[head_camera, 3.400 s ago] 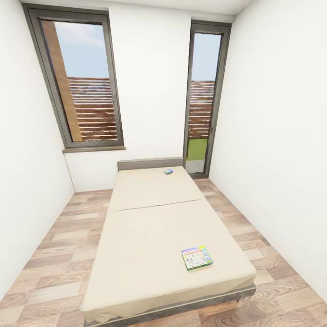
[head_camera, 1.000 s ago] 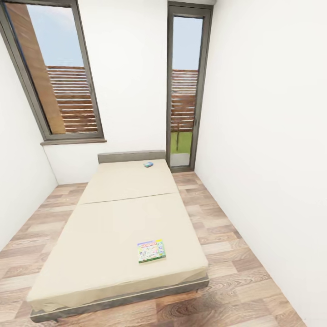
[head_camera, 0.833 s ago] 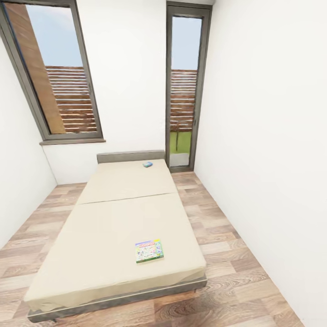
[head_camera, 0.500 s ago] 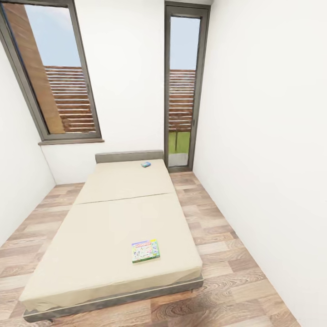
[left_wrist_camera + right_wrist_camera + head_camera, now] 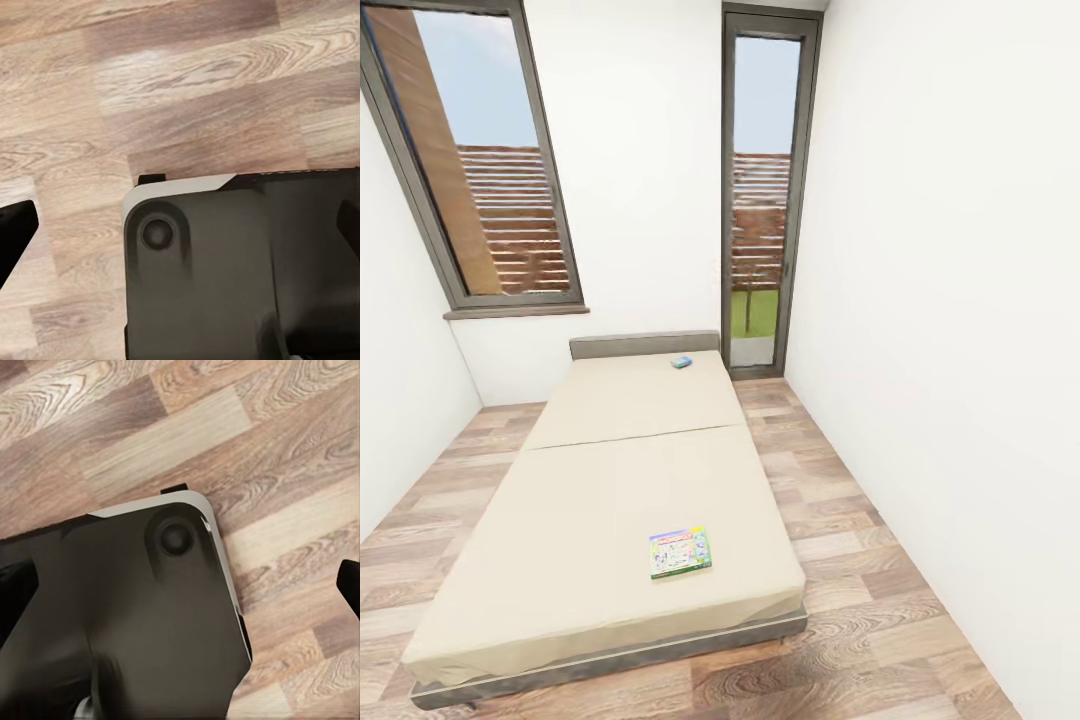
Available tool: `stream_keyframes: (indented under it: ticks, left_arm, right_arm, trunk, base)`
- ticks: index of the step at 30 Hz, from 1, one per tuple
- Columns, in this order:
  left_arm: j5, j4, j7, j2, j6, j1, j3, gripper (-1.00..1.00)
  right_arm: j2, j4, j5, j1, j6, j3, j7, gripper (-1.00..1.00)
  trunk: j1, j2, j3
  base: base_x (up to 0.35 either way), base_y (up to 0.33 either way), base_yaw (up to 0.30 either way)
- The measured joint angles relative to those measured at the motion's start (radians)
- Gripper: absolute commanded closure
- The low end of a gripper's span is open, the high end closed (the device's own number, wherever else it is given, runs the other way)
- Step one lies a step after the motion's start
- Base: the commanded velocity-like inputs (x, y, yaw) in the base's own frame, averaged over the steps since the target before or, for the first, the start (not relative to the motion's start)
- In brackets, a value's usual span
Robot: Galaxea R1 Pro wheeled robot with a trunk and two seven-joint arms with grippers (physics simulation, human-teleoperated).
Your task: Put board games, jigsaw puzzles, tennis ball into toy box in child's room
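Head view: two board games (image 5: 680,553) apart on bed (image 5: 600,500); both jaws seemingly open.

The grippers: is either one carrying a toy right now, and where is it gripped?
Nothing is held. Both board games lie on the bed: one near its foot, one by the headboard.

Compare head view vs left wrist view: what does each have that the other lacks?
Head view: the bed with a green-edged board game near its foot and a small blue board game by the headboard, plus two tall windows and white walls.

Left wrist view: a dark rounded-corner part of the robot's base seen from above, and the dark finger tips of the left gripper at the frame's two sides, spread wide with nothing between them.

Both: the wood plank floor.
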State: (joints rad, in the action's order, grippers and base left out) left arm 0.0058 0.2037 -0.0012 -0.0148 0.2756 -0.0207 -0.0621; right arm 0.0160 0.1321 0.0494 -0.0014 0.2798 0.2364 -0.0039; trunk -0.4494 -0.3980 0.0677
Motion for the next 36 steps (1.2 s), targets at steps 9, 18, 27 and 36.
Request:
stream_keyframes:
  ticks: [9, 18, 27, 36]
  left_arm:
    - [0.0, 0.0, 0.0, -0.001, -0.001, 0.0, 0.0, -1.0]
    - [0.0, 0.0, 0.0, 0.002, -0.001, 0.0, 0.0, -1.0]
    - [0.002, 0.001, -0.001, 0.003, 0.0, 0.0, 0.004, -1.0]
    - [0.008, 0.014, -0.011, 0.005, 0.027, 0.0, 0.014, -1.0]
  right_arm:
    - [-0.002, -0.013, -0.001, 0.0, 0.02, 0.0, -0.004, -1.0]
    - [0.008, -0.012, -0.003, 0.0, 0.065, -0.001, -0.004, -1.0]
    - [0.011, 0.0, -0.005, 0.002, 0.108, -0.005, 0.006, -1.0]
    - [0.014, 0.005, -0.005, 0.003, 0.244, -0.008, 0.013, -1.0]
  trunk:
    - [0.0, 0.0, 0.0]
    - [0.0, 0.0, 0.0]
    - [0.0, 0.0, 0.0]
    - [0.0, 0.0, 0.0]
  base:
    - [0.0, 0.0, 0.0]
    - [0.0, 0.0, 0.0]
    - [0.0, 0.0, 0.0]
    - [0.0, 0.0, 0.0]
